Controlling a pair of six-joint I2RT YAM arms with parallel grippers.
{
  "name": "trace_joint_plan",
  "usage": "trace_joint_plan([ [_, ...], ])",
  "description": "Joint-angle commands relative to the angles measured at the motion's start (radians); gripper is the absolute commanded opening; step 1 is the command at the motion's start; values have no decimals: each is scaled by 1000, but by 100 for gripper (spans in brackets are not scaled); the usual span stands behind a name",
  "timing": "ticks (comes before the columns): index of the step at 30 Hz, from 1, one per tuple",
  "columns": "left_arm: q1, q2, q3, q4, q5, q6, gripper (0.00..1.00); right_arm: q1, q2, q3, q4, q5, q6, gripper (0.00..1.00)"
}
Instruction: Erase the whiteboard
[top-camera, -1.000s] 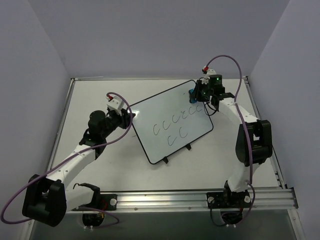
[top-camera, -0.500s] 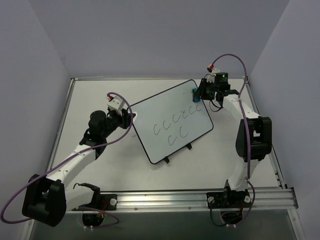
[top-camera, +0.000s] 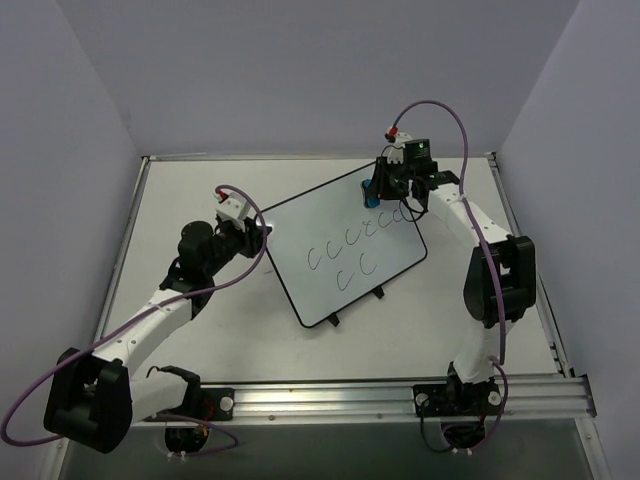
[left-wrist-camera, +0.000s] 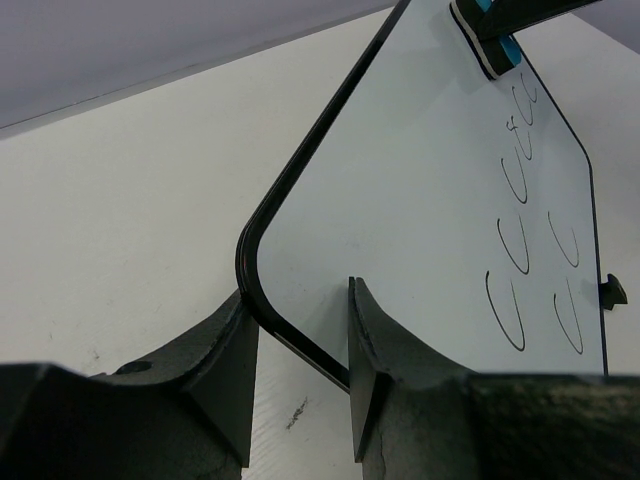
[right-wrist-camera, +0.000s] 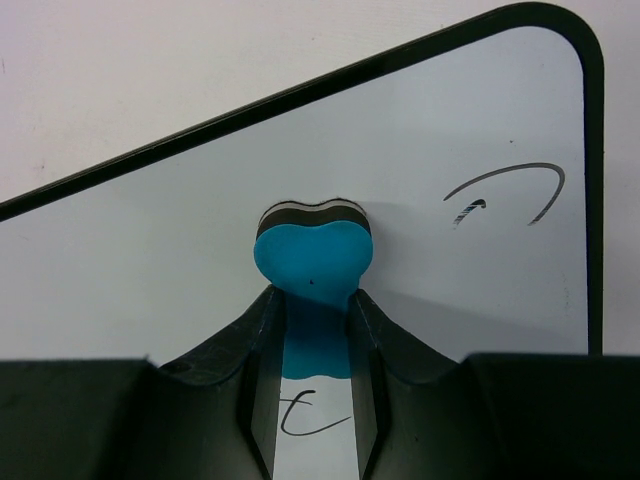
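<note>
Left pincer (left-wrist-camera: 300, 310) clamps whiteboard (top-camera: 322, 292) at 9 o'clock corner, right pincer (right-wrist-camera: 312, 300) grips blue eraser (right-wrist-camera: 312, 255) on its 1 o'clock corner.

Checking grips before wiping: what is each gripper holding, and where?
Right gripper pinches the blue eraser by its near end, head protruding. Left gripper clamps the whiteboard by its edge beside a rounded corner.
</note>
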Motion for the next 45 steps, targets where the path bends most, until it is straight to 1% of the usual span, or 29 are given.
trace_joint_plan([
  [1, -11, 34, -17, -137, -70, 287, 2, -4, -4, 54, -59, -20, -9, 0],
  [3, -11, 35, -16, -139, -69, 287, 2, -18, 11, 80, -80, 2, -7, 0],
  [9, -14, 32, -19, -139, -70, 287, 2, -125, 68, 117, -111, -32, 0, 0],
  [14, -14, 35, -19, -140, -75, 289, 2, -156, 102, 150, -115, -37, -3, 0],
  [19, -14, 34, -19, -139, -73, 290, 2, -185, 108, 120, -102, -41, 0, 0],
  [23, -15, 37, -16, -137, -75, 292, 2, -174, 83, 94, -79, -64, 10, 0],
  [28, -15, 39, -17, -137, -76, 292, 2, -140, 85, 137, -109, -84, 2, 0],
  [32, -17, 40, -14, -140, -75, 293, 2, -94, 34, 68, -77, -80, -1, 0],
  [35, -16, 40, -16, -140, -75, 293, 2, -88, -12, 12, -45, -90, 19, 0],
  [39, -17, 39, -17, -139, -78, 292, 2, -71, -20, 29, -80, -95, 2, 0],
  [42, -19, 37, -17, -139, -76, 293, 2, -77, -23, 26, -86, -77, -4, 0],
  [45, -20, 37, -16, -144, -78, 293, 2, -126, -30, 11, -63, -38, 19, 0],
])
